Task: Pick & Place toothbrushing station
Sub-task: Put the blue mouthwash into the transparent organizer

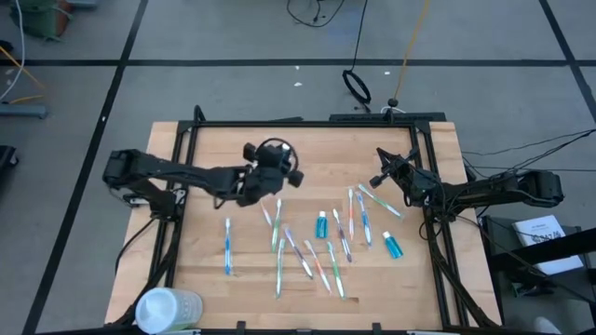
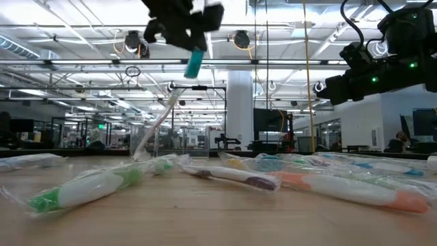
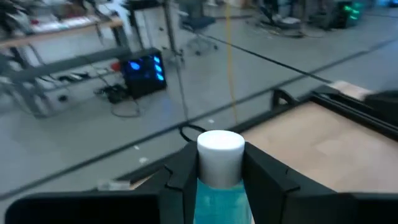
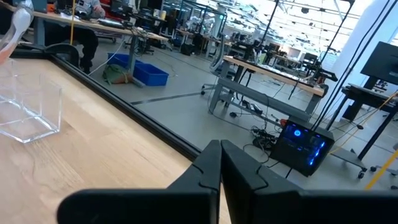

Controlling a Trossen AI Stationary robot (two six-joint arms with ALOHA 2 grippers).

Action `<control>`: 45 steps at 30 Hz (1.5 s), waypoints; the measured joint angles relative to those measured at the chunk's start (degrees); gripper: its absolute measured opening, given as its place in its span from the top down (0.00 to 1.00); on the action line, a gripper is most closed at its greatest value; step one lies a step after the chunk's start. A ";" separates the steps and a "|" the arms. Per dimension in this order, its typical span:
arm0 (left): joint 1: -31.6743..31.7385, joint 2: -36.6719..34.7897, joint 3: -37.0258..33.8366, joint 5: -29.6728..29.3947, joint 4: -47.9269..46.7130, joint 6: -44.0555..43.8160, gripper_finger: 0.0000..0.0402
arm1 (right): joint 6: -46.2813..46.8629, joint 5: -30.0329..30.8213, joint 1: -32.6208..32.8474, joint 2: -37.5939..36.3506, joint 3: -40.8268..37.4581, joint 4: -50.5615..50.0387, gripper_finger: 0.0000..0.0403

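Note:
My left gripper [image 1: 268, 173] hangs high over the table's middle, shut on a teal toothpaste tube with a white cap [image 3: 219, 163], also seen in the low view [image 2: 194, 63]. Just beyond it stands the clear cup [image 1: 275, 149] [image 4: 28, 112], with one toothbrush [image 2: 160, 119] leaning in it. Several pastel toothbrushes [image 1: 307, 256] lie flat on the wood, with two more teal tubes [image 1: 322, 224] [image 1: 392, 245] among them. My right gripper [image 1: 381, 177] waits shut at the table's right, touching nothing. My left gripper pinches the tube's white cap [image 3: 219, 186] between its two fingers [image 3: 264, 171]. The tube is lifted clear of the table, and its teal end [image 2: 192, 70] hangs below the gripper.
A bigger white cylindrical container [image 1: 168, 307] stands at the near left corner. A black frame rail [image 1: 307, 123] runs along the table's far edge. Bare wood lies on the left of the table [image 1: 200, 242].

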 joint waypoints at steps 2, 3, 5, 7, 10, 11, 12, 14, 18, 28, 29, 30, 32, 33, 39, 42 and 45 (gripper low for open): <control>2.09 2.43 0.00 -3.67 0.99 0.04 0.74 | 0.01 -0.02 0.01 -0.02 -0.01 0.02 1.00; 3.16 3.79 0.00 -5.85 0.95 -0.35 0.74 | 0.02 -0.02 0.01 -0.02 -0.01 -0.03 1.00; 5.10 6.27 -0.03 -9.28 0.77 -1.84 0.74 | 0.02 -0.02 0.01 -0.02 -0.01 0.00 1.00; 6.45 8.36 -0.06 -10.01 1.23 -4.35 0.74 | -0.04 -0.02 0.01 -0.02 0.00 -0.02 1.00; 7.39 11.92 -0.04 -9.74 1.75 -8.68 0.74 | -0.42 0.02 0.01 -0.02 0.00 0.19 1.00; 7.58 13.40 -0.04 -9.88 1.78 -10.25 0.75 | -0.55 0.02 0.01 -0.02 0.00 0.39 1.00; 7.64 14.86 -0.04 -10.30 1.76 -12.08 0.75 | -0.68 0.03 0.01 -0.02 0.01 0.45 1.00; 7.64 17.48 -0.04 -11.21 1.74 -15.26 0.75 | -0.91 0.04 0.01 -0.02 0.00 0.42 1.00; 7.46 21.12 0.11 -15.65 1.85 -18.33 0.75 | -0.43 0.02 0.01 -0.02 -0.01 0.39 1.00; 4.84 18.58 -0.06 -23.87 1.55 -13.00 0.75 | 0.04 -0.02 0.01 -0.02 -0.01 -0.06 1.00; 4.52 17.81 -0.04 -24.55 1.74 -12.79 0.75 | 0.04 -0.01 0.01 0.00 0.00 -0.20 1.00; 4.23 17.14 -0.04 -24.76 1.70 -12.79 0.75 | 0.05 -0.02 0.01 0.00 0.01 -0.29 1.00; 3.59 16.53 -0.04 -24.99 1.68 -12.78 0.75 | 0.27 -0.02 0.01 0.00 0.00 -0.47 1.00; 3.38 16.34 -0.04 -25.07 1.42 -12.75 0.75 | 0.54 -0.02 0.01 0.00 -0.01 -0.50 1.00; 3.79 16.77 -0.02 -22.97 -3.11 -17.43 0.75 | 2.82 -0.02 0.01 -0.01 0.00 -0.66 1.00; 4.55 17.24 -0.02 -22.44 -10.40 -24.05 0.75 | 2.86 -0.04 0.01 -0.02 -0.01 -1.01 1.00; 5.39 17.18 -0.02 -20.71 -18.06 -34.28 0.75 | 2.83 -0.04 0.01 0.00 0.00 -1.05 1.00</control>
